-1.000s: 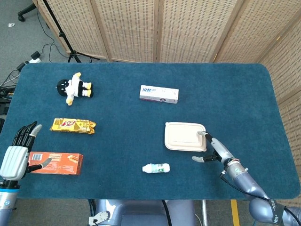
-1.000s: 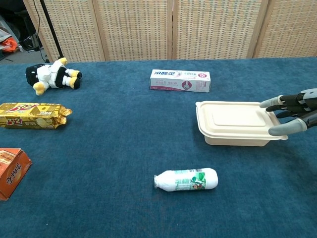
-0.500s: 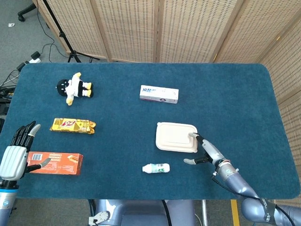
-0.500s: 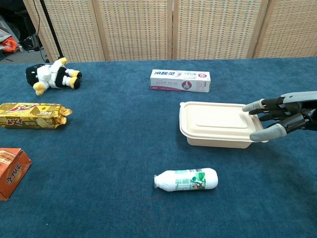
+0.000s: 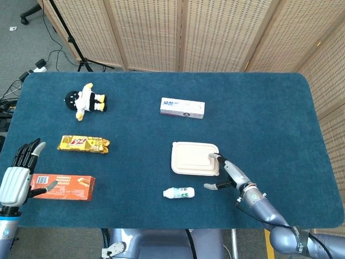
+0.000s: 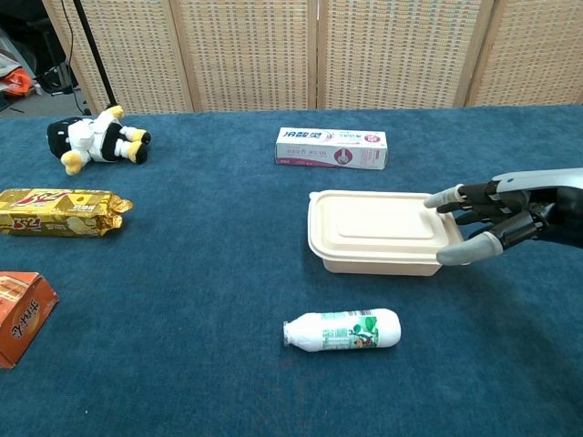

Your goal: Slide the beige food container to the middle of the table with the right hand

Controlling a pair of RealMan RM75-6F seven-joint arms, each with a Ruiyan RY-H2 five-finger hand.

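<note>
Table [image 5: 269, 108], blue cloth, fills both views. Change over the last second: beige food container [image 5: 194, 158] is displaced leftward in steps, from right of centre to roughly below the toothpaste box [image 5: 182, 108] and above the small bottle [image 5: 179, 192]; the right hand [image 5: 229, 174] has travelled with it. Judgement: the slide is well advanced and the container sits close to the table's middle; little or no travel remains, perhaps a short further push. Right hand state: fingers spread and extended, fingertips resting against the container's right end and lid edge, thumb below toward the front; it pushes, grips nothing. Left hand [image 5: 19, 175] hovers at the near left corner, fingers apart, empty, just beside the orange carton [image 5: 63, 186]; whether it touches the carton I cannot tell. Nothing else has shifted. Count: one table, one food container, one orange carton, one toothpaste box, one yellow snack packet [image 5: 83, 143], one plush toy [image 5: 84, 101], one small bottle. Bottle lies on its side, near the container's front edge but apart from it.
</note>
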